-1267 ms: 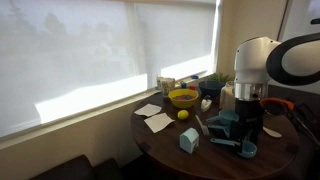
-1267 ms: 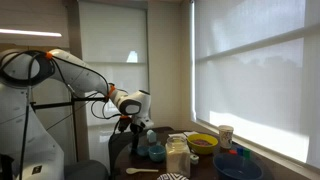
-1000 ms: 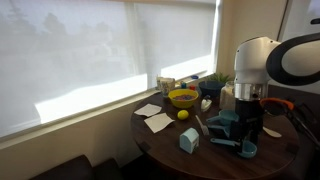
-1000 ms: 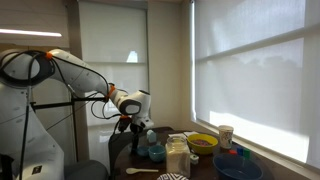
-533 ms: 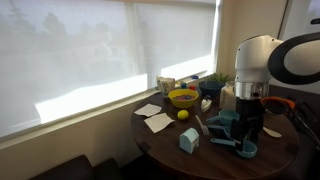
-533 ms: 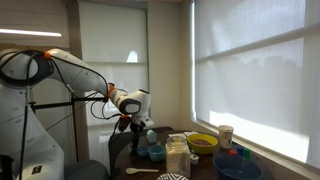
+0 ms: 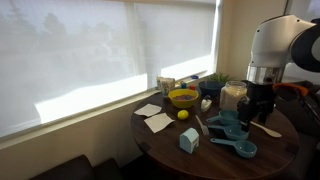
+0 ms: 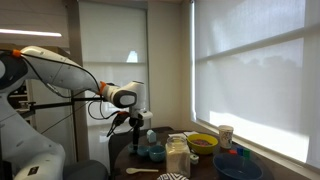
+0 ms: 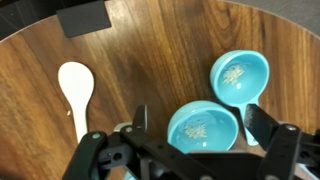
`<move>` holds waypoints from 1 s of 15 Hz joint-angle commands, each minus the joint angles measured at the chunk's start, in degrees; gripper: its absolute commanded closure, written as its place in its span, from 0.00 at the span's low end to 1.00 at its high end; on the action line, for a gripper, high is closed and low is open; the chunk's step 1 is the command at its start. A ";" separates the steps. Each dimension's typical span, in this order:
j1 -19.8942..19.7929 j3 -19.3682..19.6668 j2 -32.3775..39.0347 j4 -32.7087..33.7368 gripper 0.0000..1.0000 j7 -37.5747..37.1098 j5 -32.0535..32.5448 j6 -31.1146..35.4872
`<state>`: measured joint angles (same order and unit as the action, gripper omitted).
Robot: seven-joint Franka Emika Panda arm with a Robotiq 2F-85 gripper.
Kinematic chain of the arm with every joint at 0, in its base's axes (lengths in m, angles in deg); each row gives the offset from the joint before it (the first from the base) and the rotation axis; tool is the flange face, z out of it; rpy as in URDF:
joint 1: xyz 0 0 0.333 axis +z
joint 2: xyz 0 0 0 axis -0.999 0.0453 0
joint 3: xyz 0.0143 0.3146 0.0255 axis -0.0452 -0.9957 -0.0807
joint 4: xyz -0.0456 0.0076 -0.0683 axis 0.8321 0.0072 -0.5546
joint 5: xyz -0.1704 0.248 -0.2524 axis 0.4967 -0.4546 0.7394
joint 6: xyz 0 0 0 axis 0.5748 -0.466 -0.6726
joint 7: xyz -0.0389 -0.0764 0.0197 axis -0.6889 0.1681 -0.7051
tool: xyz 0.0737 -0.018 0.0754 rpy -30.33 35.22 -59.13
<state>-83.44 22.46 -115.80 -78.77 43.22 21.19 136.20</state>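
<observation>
Hand (image 9: 200, 128), jaws wide, over round glossy teal cups (image 9: 238, 76), wood-grain tbl (image 9: 160, 50).

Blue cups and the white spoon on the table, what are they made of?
The blue cups look like smooth plastic: even colour, soft shine. The white spoon could be plastic or ceramic; its plain pale surface leaves that open. The table looks like varnished wood, showing grain.

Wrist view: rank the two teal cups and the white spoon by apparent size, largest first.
1. Lower teal cup
2. Upper teal cup
3. White spoon, though its lower end is hidden, so this is unsure.
</observation>
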 commanded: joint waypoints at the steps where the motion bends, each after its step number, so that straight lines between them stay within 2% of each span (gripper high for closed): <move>1: -4.73 -0.31 -4.28 -3.25 0.00 -4.68 4.49 0.69; 4: -7.26 1.05 -5.32 -5.46 0.00 -5.14 4.72 2.62; 5: -6.09 0.88 -3.40 -3.13 0.00 -3.23 3.83 0.56; 10: -7.18 1.45 -3.79 -4.33 0.00 -3.56 3.90 1.43; 13: -8.53 -0.47 -3.90 -4.11 0.00 -5.77 7.63 0.91; 15: -8.79 0.25 -4.11 -4.54 0.00 -5.20 9.44 0.51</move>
<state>-91.12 23.06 -119.57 -83.18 39.05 27.59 137.56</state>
